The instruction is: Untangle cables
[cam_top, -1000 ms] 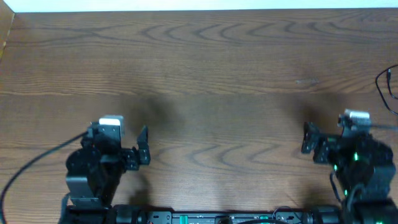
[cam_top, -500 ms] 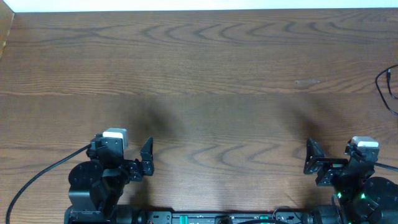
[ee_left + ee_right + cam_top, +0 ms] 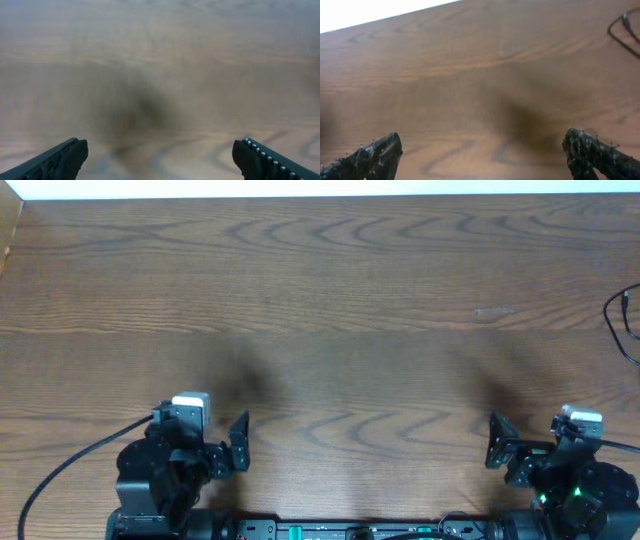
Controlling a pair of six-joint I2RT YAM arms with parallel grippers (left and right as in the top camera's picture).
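Observation:
A thin black cable (image 3: 622, 320) lies in a loop at the table's far right edge, partly cut off by the frame. It also shows in the right wrist view (image 3: 621, 33) at the top right. The white cable is out of view. My left gripper (image 3: 216, 438) is open and empty near the front left of the table; the left wrist view (image 3: 160, 152) shows only bare wood between its fingers. My right gripper (image 3: 526, 442) is open and empty near the front right, well short of the black cable; the right wrist view (image 3: 482, 146) shows wood between its fingers.
The wooden table (image 3: 330, 300) runs to a white back edge. A thicker black wire (image 3: 60, 460) trails from the left arm to the front left. The robot base (image 3: 350, 530) lines the front edge.
Both arms have drawn back toward the table's front edge, with the grippers staying open. The black cable has not moved.

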